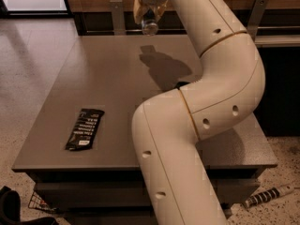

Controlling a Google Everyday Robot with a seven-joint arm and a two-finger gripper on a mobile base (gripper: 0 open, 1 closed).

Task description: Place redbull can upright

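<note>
My gripper (149, 14) is at the top of the camera view, high above the far part of the grey table (112, 93). It is shut on the redbull can (150, 24), which hangs from the fingers with its shiny silver round end facing down and toward the camera. Only the lower part of the can shows; the rest is hidden by the fingers. The can's shadow lies on the table below and to the right of it. My white arm fills the right half of the view.
A flat black snack wrapper (85, 128) lies on the table near its front left edge. Metal posts (116, 16) and a dark wall stand behind the table. A striped object (267, 197) lies on the speckled floor at the lower right.
</note>
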